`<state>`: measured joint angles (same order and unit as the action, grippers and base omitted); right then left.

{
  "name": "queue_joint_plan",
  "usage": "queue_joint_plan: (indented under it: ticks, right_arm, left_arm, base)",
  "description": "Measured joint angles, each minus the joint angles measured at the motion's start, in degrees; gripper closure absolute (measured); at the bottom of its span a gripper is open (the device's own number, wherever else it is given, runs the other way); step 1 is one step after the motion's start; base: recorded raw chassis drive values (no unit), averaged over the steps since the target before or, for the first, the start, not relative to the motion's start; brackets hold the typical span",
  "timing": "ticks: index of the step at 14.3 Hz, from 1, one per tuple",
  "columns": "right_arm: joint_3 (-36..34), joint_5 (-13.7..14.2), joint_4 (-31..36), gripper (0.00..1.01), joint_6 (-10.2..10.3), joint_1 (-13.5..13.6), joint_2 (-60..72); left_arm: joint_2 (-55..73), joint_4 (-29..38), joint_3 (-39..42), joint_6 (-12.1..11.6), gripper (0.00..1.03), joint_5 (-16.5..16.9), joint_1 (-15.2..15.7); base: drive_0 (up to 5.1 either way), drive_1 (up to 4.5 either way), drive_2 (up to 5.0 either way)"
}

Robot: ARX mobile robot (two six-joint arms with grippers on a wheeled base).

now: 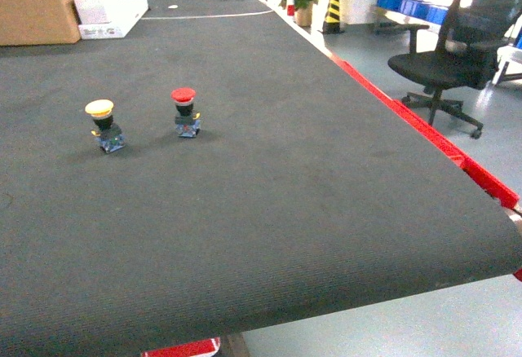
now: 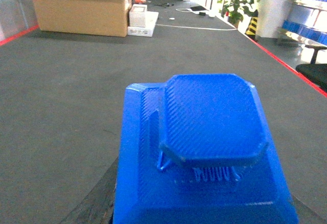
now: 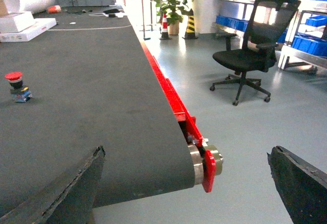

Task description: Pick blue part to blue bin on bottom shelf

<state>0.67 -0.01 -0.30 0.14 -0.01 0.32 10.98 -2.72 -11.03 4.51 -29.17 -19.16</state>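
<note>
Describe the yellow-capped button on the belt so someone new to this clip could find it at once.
Start with the wide dark conveyor belt in the head view. Two small push buttons stand on its left half. The yellow-capped button is the left one, slightly nearer the camera, beside the red-capped button; only the cap colour separates them.

Left gripper point(image 2: 204, 203) clamped on the blue part point(image 2: 209, 147), dark fingers point(image 2: 94, 203) just showing at the near lower edge beneath it, wrist pointed along the belt toward the far end. Right gripper point(image 3: 186, 183) spread wide, holding nothing, fingers point(image 3: 66, 188) at near left and near right. Neither arm visible from the head camera.
</note>
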Motion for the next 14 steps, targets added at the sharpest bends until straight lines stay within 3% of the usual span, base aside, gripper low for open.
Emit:
queue_joint_plan:
  ticks: [14]
  right_arm:
    - [0.0, 0.0, 0.0, 0.03, 0.0, 0.0, 0.0]
  left_arm:
    - [0.02, -0.02, 0.0, 0.0, 0.6, 0.02, 0.0]
  base:
    - [-1.6, -1.63, -1.6]
